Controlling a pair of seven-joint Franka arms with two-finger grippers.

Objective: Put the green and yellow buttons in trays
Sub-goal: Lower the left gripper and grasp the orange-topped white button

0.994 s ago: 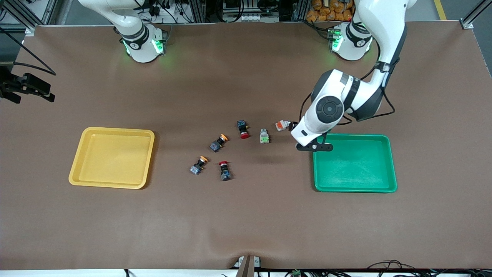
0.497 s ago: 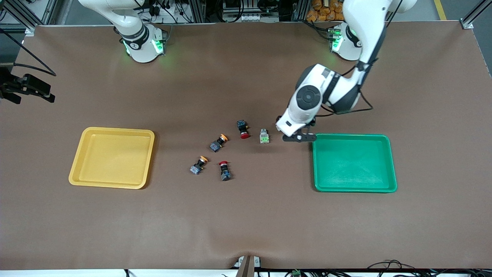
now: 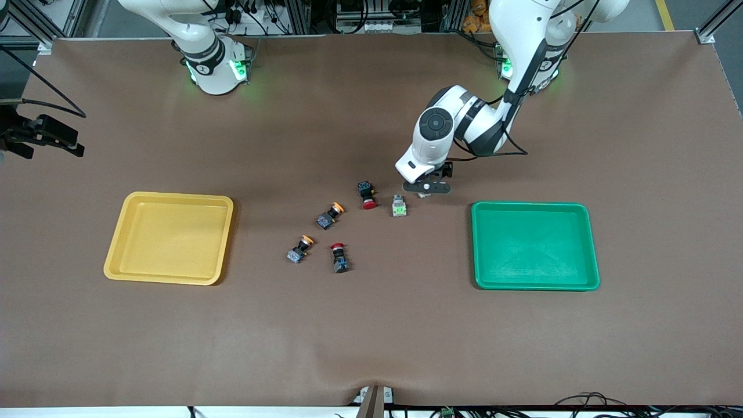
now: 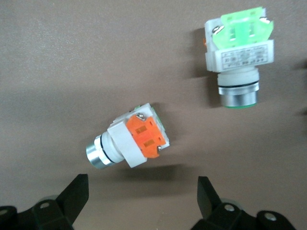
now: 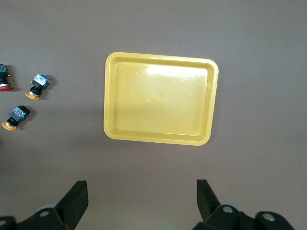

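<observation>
the brown tabletop (image 3: 371, 325) carries two trays well apart: the yellow tray (image 3: 169, 238) toward the right arm's end and the green tray (image 3: 534, 245) toward the left arm's end, both holding no buttons. the left arm reaches from its base down to the middle of the tabletop, and the left claw (image 3: 428, 188) hangs with its fingers spread wide, gripping nothing, over the pale grey orange-ended button (image 4: 128, 143), which lies on its side on the tabletop between the two fingertips in the left wrist view. the pale grey green-ended button (image 3: 399, 205) lies close by, apart from it, slightly nearer the front camera. the right claw (image 5: 141, 203), seen in the right wrist view and at the left edge of the front view, is held high over the tabletop near the yellow tray, its fingers also wide apart and empty, and that arm waits. between the trays lie the smaller pieces: one yellow-capped button (image 3: 329, 215) with a dark body, a second yellow-capped button (image 3: 300, 249) nearer the front camera, one red-capped switch (image 3: 366, 194) just beside the green-ended button, and another red-capped switch (image 3: 339, 258) beside the second yellow-capped button. all lie on the bare tabletop, none touching.
</observation>
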